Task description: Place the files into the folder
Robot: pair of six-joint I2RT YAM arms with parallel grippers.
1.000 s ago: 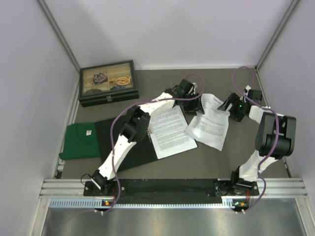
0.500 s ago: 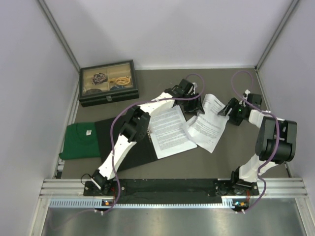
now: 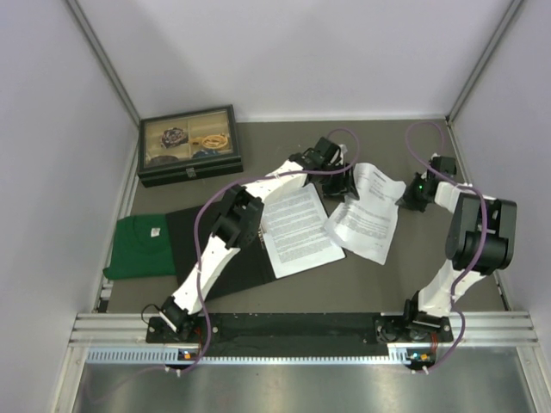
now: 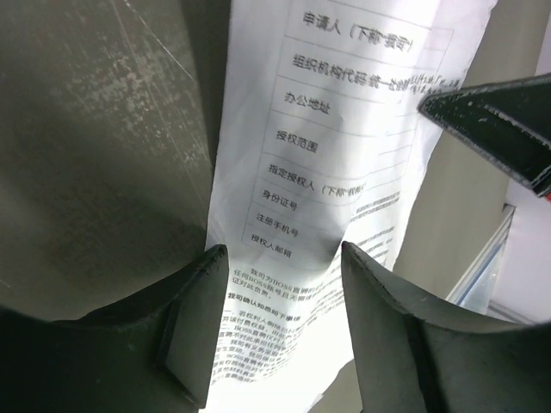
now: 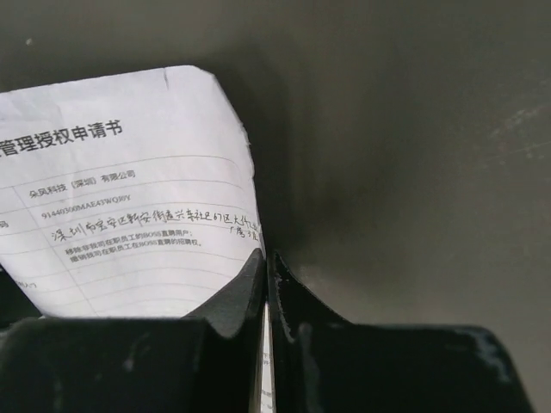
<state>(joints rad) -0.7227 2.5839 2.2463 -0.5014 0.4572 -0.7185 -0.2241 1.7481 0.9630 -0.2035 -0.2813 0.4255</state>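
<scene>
White loose sheet [image 3: 368,219], printed w/ black text, is now pinched at its edge in right gripper [image 5: 265,280], whose jaws stood wide 1 s ago; left gripper [image 4: 281,258] is half open astride its other end, gripping nothing. 2 sheets total: second sheet [image 3: 297,231] lies on 1 open black folder [image 3: 182,245] beside left gripper.

A printed sheet [image 4: 344,146] lies under the left hand [image 4: 281,254] — spread, seemingly not gripping.

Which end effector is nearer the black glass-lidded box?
Left. The left end effector is right of the box, near mid-table; the right end effector is farther right, gripping the loose sheet.
</scene>
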